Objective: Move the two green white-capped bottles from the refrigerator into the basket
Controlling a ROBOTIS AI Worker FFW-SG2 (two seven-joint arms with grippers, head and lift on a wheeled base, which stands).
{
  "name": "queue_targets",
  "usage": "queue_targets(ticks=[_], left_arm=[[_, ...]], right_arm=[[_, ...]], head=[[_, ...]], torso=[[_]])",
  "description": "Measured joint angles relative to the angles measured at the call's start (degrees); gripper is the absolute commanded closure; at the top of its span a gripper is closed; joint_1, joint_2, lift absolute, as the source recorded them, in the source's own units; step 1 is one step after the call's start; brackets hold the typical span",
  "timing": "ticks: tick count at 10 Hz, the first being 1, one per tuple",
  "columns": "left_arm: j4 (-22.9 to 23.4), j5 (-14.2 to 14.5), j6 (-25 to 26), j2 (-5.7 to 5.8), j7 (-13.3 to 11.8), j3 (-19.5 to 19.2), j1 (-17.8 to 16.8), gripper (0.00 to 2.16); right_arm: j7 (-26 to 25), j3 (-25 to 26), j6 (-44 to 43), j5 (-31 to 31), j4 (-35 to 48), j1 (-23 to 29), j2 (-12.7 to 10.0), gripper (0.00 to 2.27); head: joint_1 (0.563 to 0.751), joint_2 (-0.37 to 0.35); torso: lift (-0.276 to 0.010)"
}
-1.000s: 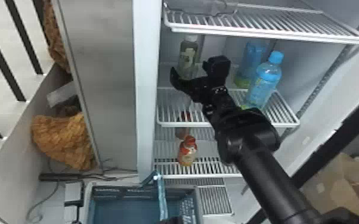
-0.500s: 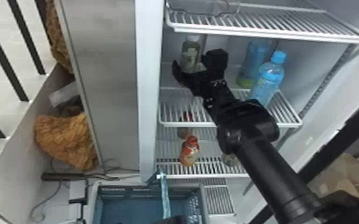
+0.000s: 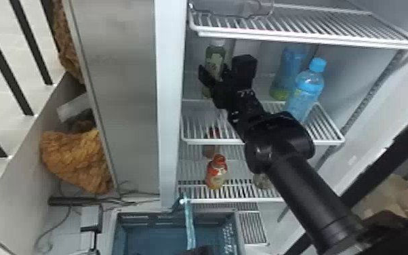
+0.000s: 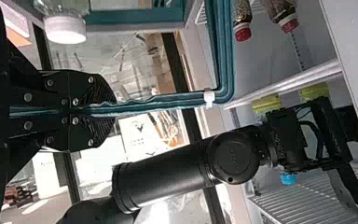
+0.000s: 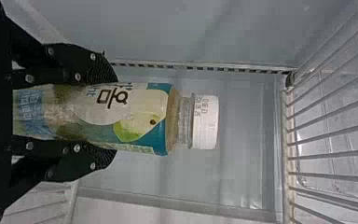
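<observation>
Bottle (image 5: 121, 116) stands (white cap (image 5: 206, 122) clear) in the right pincer (image 3: 216, 73), closed against both sides. Left pincer (image 3: 198, 251) pinches a teal strap (image 4: 168, 101).

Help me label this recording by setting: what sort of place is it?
An open refrigerator, perhaps in a workroom: a wire shelf holds a blue-capped bottle, a basket sits below, and what look like cardboard boxes stand nearby.
</observation>
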State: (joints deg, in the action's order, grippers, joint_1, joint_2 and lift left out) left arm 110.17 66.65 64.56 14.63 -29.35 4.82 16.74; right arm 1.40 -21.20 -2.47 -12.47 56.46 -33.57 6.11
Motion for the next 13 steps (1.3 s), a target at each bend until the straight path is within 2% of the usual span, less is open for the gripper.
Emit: queue_targets(ticks=[4, 7, 11, 13], left_arm=[[-0.04, 0.41, -0.01, 0.18, 0.0, -0.31, 0.74, 1.17], [-0.03, 0.67, -0.02, 0.22, -0.16, -0.57, 1.44, 1.17], [0.0, 0.89, -0.29, 0.04, -0.4, -0.92, 1.94, 1.17], [0.0, 0.99, -0.3, 0.04, -0.46, -0.85, 1.96, 1.17]], right_arm=[[0.0, -0.24, -1.58, -0.23, 2.81, 2.7, 0.11, 0.88], [0.07, 2.81, -1.62, 0.43, 13.32, 10.5, 0.28, 0.88], [1.91, 8.9, 0.86, 2.77, 27.42, 21.02, 0.3, 0.88], [3.28, 9.94, 2.93, 2.59, 34.55, 25.48, 0.95, 0.88]], head=[[0.695, -0.13], [0.695, -0.131], [0.695, -0.171], [0.695, -0.176]], torso=[[-0.004], [-0.004], [-0.004], [-0.004]])
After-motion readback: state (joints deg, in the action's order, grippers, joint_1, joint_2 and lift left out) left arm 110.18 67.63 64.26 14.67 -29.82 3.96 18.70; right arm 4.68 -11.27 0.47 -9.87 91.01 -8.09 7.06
